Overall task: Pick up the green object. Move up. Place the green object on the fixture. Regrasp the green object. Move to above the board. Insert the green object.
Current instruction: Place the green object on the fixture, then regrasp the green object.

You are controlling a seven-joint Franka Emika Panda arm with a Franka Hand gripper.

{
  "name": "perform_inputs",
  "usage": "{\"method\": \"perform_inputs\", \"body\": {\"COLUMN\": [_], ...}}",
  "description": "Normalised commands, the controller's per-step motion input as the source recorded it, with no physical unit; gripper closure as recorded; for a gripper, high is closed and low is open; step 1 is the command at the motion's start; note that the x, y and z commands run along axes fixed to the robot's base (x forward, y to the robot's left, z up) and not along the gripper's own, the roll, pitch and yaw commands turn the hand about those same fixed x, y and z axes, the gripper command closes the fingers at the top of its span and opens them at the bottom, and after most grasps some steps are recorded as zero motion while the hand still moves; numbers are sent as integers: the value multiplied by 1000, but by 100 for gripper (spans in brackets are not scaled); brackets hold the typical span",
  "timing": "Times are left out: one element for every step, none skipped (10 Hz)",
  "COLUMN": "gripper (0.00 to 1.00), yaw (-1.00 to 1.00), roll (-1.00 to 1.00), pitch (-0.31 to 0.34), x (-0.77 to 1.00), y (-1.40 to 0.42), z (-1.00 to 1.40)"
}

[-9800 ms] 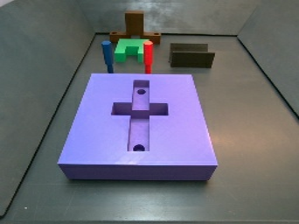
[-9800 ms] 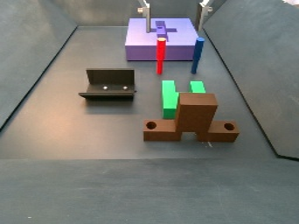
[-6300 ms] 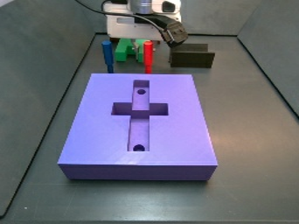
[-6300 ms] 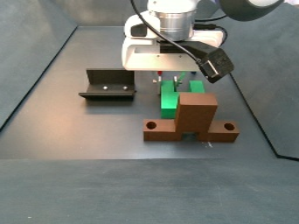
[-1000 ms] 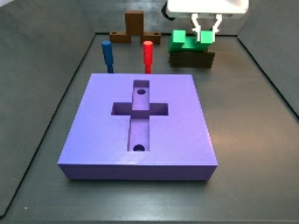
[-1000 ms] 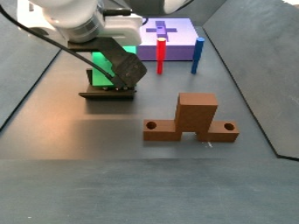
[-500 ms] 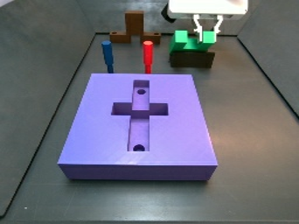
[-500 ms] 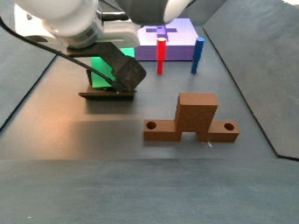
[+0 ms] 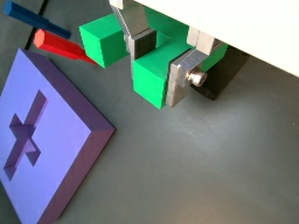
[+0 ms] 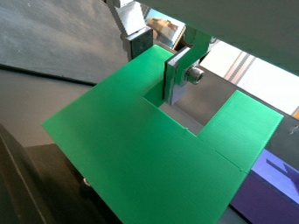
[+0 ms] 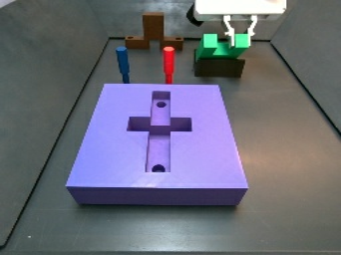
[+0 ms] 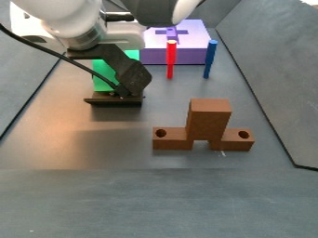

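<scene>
The green object (image 11: 213,45) rests on top of the dark fixture (image 11: 220,66) at the back right in a side view. It also shows on the fixture (image 12: 114,98) in a side view (image 12: 112,71). My gripper (image 11: 237,32) comes down from above and is shut on one prong of the green object (image 9: 149,77), with the silver fingers (image 9: 181,80) on either side of it. In a wrist view the green object (image 10: 128,149) fills the picture, and one of the fingers (image 10: 177,77) sits in the notch between its prongs. The purple board (image 11: 167,134) lies in front, apart from the gripper.
A red peg (image 11: 170,62) and a blue peg (image 11: 120,62) stand upright behind the board. A lighter brown cross-shaped stand (image 12: 205,125) sits on the floor, also seen at the back in a side view (image 11: 158,30). Grey walls enclose the floor.
The gripper has come down and across, and the green object has gone from the floor onto the fixture. The grip has closed on the green object.
</scene>
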Motion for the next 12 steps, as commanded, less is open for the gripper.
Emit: {"method": "perform_inputs", "body": {"gripper": [100, 100, 100, 100, 100, 100, 100, 100, 100, 100, 0, 0], "yaw": [-474, -514, -497, -466, -386, 0, 0, 0, 0, 0, 0, 0], "roll": [77, 29, -31, -163, -157, -74, 0, 0, 0, 0, 0, 411], "pitch": [91, 60, 0, 0, 0, 0, 0, 0, -11, 0, 0, 0], "x": [623, 594, 711, 751, 660, 194, 0, 0, 0, 0, 0, 46], "y": [146, 146, 89, 100, 43, 23, 0, 0, 0, 0, 0, -160], "z": [-131, -83, -71, -11, -11, -57, -23, -26, 0, 0, 0, 157]}}
